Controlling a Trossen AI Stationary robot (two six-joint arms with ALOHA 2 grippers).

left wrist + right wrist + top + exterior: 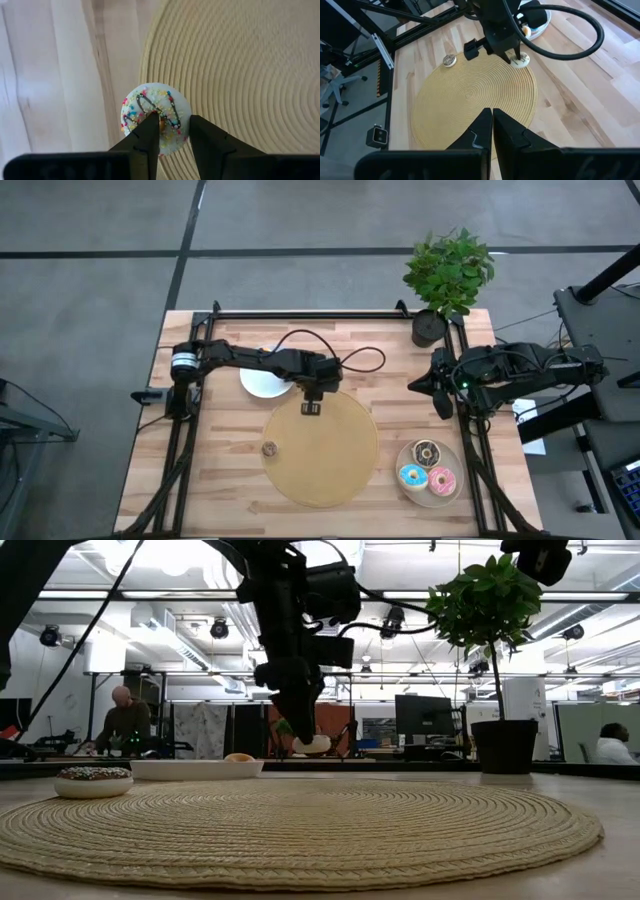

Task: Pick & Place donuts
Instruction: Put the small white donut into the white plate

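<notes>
Over the mat's edge: white-iced sprinkled toy donut [156, 119] is gripped by left gripper [170, 131] jaws above round woven straw mat [330, 455].
Right gripper [492, 122]: jaws are shut empty, parked at counter [220, 470] side.

Woven mat [330, 455] mostly bare (one donut [268, 448] at its edge).

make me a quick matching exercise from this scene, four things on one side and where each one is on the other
Things:
1. white sprinkled donut
2. pink donut
3. small brown donut
4. potted plant

Places:
A. far right corner of the table
B. left part of the woven mat
C. beige plate near the right edge
D. in the left gripper, over the mat's edge

Pairs: 1-D, 2-C, 3-B, 4-A
</notes>
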